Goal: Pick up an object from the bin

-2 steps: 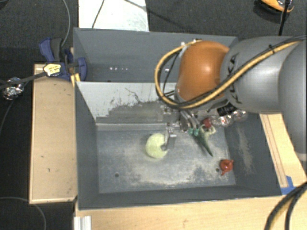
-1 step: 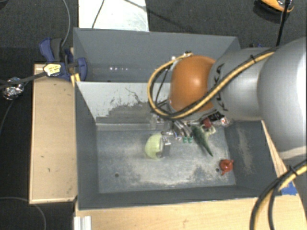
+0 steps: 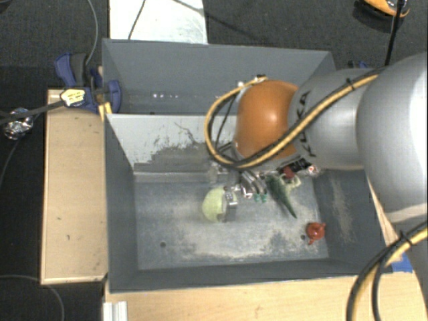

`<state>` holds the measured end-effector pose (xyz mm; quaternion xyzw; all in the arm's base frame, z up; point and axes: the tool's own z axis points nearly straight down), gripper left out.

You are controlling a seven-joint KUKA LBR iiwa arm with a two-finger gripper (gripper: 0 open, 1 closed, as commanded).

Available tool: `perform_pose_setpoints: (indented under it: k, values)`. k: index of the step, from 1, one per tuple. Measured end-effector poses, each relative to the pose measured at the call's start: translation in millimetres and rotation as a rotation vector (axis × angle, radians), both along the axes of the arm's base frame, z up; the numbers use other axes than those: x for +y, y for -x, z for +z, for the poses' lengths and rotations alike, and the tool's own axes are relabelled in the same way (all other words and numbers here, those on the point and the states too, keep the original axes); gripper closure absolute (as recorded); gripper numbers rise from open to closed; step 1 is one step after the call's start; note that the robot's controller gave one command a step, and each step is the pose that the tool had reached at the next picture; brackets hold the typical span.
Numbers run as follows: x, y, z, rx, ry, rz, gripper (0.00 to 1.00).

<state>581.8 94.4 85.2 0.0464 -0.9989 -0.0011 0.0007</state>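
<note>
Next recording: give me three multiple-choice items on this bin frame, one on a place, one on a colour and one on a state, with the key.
1. Where on the floor of the bin does the small red thing lie?
A. Toward the view's lower right corner
B. Toward the upper left corner
C. Dead centre

2. What colour is the round thing beside the gripper?
A. Blue
B. Pale green
C. Black

3. How does the dark green long thing lie?
A. Upright against the left wall
B. Hanging over the rim
C. On the floor, slanted

Key:
1 A, it sits by the right wall near the front.
2 B, it is pale green against the grey floor.
3 C, it lies on a slant just right of the gripper.
</note>
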Motion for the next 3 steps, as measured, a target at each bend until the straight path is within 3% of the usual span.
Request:
perform_pose_setpoints:
  k: [1, 2, 3]
  values:
    - [-3, -0.4, 25, -0.009, -0.001, -0.013, 0.0]
    - [-7, 4.7, -10, -0.004, -0.001, 0.139, 0.0]
    - [-17, -0.4, -15, -0.013, -0.002, -0.03, 1.0]
